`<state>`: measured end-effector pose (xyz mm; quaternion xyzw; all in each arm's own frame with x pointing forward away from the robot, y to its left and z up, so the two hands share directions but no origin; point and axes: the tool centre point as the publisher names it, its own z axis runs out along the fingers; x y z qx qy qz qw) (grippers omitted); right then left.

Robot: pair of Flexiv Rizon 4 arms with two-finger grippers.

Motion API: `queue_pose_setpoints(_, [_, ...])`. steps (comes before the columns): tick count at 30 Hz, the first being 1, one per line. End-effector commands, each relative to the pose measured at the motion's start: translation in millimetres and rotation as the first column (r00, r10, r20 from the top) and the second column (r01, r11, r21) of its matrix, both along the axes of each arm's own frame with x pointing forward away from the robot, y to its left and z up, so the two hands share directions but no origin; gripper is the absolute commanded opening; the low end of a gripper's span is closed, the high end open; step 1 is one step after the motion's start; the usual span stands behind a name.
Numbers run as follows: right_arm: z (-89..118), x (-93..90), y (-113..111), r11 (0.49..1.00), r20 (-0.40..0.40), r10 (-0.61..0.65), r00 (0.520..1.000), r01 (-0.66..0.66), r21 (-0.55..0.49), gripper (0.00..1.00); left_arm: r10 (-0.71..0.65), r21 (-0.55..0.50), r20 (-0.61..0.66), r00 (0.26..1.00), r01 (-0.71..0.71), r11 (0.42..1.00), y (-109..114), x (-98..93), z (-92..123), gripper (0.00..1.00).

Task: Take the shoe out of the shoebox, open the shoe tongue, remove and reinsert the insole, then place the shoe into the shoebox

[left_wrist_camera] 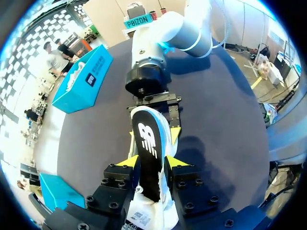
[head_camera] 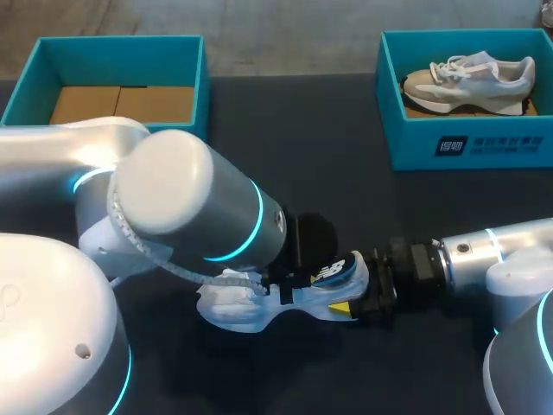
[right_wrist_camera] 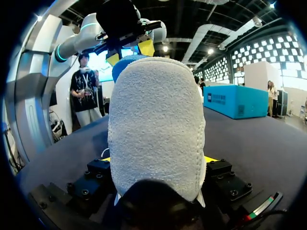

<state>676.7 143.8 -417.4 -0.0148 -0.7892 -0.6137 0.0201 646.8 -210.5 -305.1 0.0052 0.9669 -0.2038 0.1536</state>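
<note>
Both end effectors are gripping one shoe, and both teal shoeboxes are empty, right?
No: the head view shows another shoe in the right shoebox; only the left shoebox is empty. Only the right end effector grips the held shoe; the left end effector grips the black insole.

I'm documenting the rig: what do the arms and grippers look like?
The left arm and right arm are silver-white rounded tubes with glowing cyan rings at joints. The left gripper and right gripper are black bolted blocks, yellow-tipped.
</note>
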Motion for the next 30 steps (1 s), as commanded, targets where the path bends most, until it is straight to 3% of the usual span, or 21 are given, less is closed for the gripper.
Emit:
queue_pose_setpoints(1, [-2, -0.6, 1, 1.000, 0.001, -0.001, 1.000, 0.001, -0.003, 0.00, 0.038, 0.024, 0.036, 0.999, -0.039, 0.999, -22, -3.2, -11, 0.34])
queue_pose_setpoints(16, [-2, -0.6, 1, 1.000, 0.001, -0.001, 1.000, 0.001, -0.003, 0.00, 0.132, 0.041, 0.106, 0.986, -0.137, 0.990, -42, -3.4, -28, 0.39])
queue_pose_setpoints(30, [-2, -0.6, 1, 1.000, 0.001, -0.001, 1.000, 0.001, -0.003, 0.00, 0.213, 0.057, 0.165, 0.963, -0.225, 0.973, -47, 5.4, -33, 0.34])
